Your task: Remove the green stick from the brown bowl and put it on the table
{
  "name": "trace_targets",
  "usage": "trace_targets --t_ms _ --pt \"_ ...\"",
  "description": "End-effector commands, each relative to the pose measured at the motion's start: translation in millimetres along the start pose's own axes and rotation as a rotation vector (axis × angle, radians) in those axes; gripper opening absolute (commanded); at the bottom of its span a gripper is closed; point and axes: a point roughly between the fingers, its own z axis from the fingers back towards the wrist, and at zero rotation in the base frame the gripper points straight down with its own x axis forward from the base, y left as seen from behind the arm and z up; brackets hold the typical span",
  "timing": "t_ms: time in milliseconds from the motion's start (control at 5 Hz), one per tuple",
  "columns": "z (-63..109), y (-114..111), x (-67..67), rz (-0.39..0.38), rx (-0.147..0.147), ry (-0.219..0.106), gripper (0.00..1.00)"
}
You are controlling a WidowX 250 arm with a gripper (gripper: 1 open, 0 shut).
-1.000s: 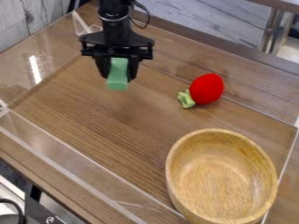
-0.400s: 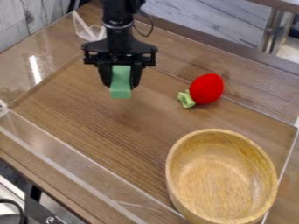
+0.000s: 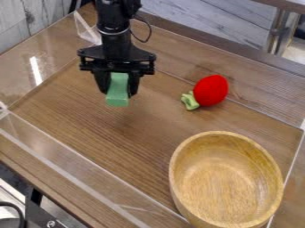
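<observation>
In the upper left, the gripper (image 3: pixel 117 82) is gripping the green stick (image 3: pixel 117 90) above the bench (image 3: pixel 107 134), well apart from the brown bowl (image 3: pixel 226 181) at lower right; removal looks done, release remaining.

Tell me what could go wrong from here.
The green stick hangs upright between the gripper's fingers, so if its lower end meets the table at an angle, it could twist in the grip or tip over once let go.

The arm largely covers the stick's top in this view, so a poor grip there might go unnoticed.

The red toy lies off to one side; a swing toward it could knock it.
</observation>
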Motion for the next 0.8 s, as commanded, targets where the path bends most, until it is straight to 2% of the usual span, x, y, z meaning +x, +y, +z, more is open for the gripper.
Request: trace_targets --t_ms 0,200,600 --pt "9.7 5.5 -7.2 -0.001 -0.013 -0.048 0.0" --pt "4.6 9.0 -21.1 -0.014 -0.018 -0.043 0.0" --pt "-10.6 10.3 -5.0 -0.077 -0.034 -0.038 0.0"
